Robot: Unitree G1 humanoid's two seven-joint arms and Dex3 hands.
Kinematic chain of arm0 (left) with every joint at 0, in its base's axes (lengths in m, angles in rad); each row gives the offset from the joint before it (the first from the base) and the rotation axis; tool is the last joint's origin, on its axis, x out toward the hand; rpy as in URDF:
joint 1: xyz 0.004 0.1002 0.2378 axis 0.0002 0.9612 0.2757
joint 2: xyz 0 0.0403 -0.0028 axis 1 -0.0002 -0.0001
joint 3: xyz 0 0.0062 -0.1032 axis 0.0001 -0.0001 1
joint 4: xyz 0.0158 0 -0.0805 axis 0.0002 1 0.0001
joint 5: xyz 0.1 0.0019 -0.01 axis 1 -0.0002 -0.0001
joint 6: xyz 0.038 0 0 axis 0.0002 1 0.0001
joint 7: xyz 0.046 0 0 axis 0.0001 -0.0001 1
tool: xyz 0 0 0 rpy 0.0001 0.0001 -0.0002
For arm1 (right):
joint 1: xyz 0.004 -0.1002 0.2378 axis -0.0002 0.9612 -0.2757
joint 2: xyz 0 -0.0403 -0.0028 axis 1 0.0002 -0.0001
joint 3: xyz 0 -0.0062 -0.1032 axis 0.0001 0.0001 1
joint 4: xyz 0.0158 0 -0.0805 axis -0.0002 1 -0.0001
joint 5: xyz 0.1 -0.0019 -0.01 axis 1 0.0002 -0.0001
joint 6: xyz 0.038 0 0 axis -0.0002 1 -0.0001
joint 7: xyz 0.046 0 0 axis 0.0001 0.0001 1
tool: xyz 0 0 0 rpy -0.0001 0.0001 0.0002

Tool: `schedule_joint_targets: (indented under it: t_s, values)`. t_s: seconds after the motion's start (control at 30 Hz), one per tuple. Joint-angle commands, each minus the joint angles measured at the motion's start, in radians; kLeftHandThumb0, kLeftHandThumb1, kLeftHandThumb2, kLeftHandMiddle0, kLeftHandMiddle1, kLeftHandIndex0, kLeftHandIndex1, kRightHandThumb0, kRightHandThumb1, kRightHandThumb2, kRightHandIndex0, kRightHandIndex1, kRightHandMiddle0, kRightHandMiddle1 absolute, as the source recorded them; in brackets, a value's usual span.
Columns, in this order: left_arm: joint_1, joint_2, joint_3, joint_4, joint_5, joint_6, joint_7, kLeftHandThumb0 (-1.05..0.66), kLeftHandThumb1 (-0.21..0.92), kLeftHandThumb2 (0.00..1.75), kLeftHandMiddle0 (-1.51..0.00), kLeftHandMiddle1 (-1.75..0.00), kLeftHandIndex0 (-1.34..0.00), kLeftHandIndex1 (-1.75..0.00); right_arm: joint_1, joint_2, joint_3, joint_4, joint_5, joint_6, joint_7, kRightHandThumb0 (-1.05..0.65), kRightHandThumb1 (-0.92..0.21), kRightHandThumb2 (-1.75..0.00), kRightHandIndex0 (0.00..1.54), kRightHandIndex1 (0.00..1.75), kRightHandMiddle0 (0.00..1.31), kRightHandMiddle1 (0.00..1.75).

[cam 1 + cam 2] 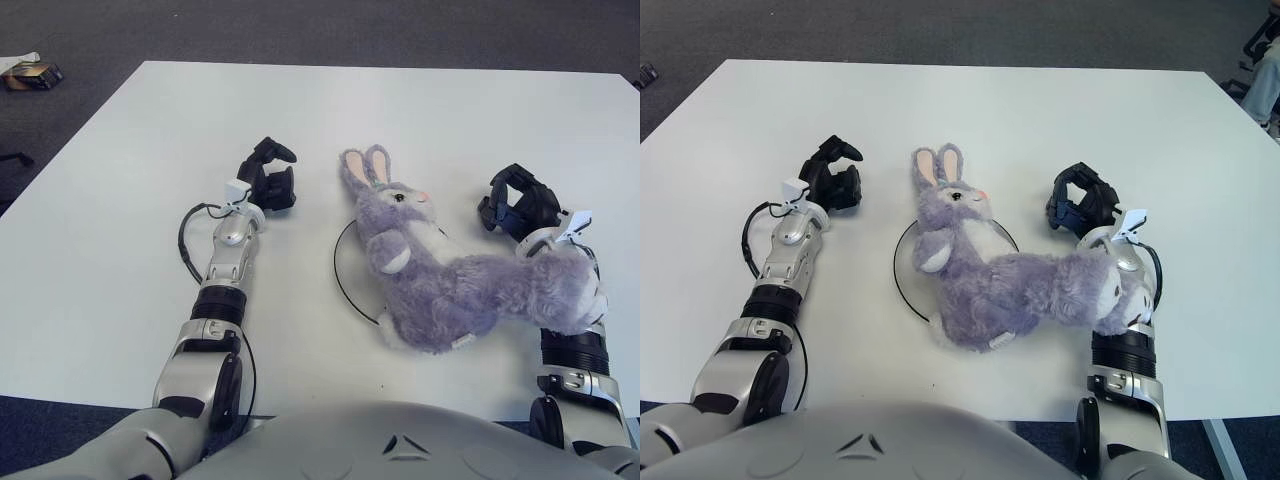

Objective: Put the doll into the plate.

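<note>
Here we see the doll (440, 280), a grey-purple plush rabbit with pink-lined ears, lying on its side across the plate (343, 285), a white disc with a thin dark rim that nearly blends into the white table (120, 180). Only the plate's left arc and a piece of its upper right arc show; the rest is hidden under the plush body. The rabbit's head and ears point away from us, toward the far side of the table, and its face is turned to our right. Its hind end stretches out to the right, well past the plate, and drapes over the wrist and forearm of our right arm (1125, 345). Our right hand (520, 208) rests on the table just beyond that hind end, to the right of the rabbit's head; its dark fingers are curled loosely inward and enclose nothing, with a gap between them and the plush. Our left hand (270, 180) lies on the table to the left of the plate, near the rabbit's ears but apart from them, its fingers likewise curled in and gripping nothing. A dark cable (188, 240) loops out beside the left forearm. Off the table's far left corner, a small object (35, 72) lies on the grey carpet.
</note>
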Motion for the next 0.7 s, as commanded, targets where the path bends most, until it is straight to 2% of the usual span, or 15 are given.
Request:
schedule_joint_targets:
  t_s: [0.0, 0.27, 0.4, 0.67]
  values:
    - [0.065, -0.03, 0.0, 0.015, -0.003, 0.033, 0.026, -0.46, 0.39, 1.23, -1.31, -1.75, -0.56, -1.75, 0.062, 0.015, 0.017, 0.102, -0.012, 0.054, 0.014, -0.45, -0.42, -1.19, 1.25, 1.75, 0.53, 1.75]
    - [0.081, -0.047, -0.002, -0.017, -0.002, 0.055, 0.053, -0.46, 0.38, 1.24, -1.28, -1.75, -0.56, -1.75, 0.06, -0.018, 0.056, 0.121, -0.079, 0.002, 0.018, -0.44, -0.44, -1.17, 1.27, 1.75, 0.52, 1.75]
    - [0.081, -0.051, 0.0, -0.019, 0.001, 0.053, 0.064, -0.46, 0.38, 1.24, -1.28, -1.75, -0.56, -1.75, 0.06, -0.03, 0.081, 0.131, -0.13, -0.066, 0.002, -0.44, -0.44, -1.17, 1.28, 1.75, 0.52, 1.75]
    - [0.083, -0.052, 0.002, -0.015, -0.008, 0.037, 0.055, -0.46, 0.39, 1.23, -1.29, -1.75, -0.56, -1.75, 0.053, -0.025, 0.072, 0.14, -0.112, -0.082, 0.012, -0.44, -0.45, -1.16, 1.28, 1.75, 0.51, 1.75]
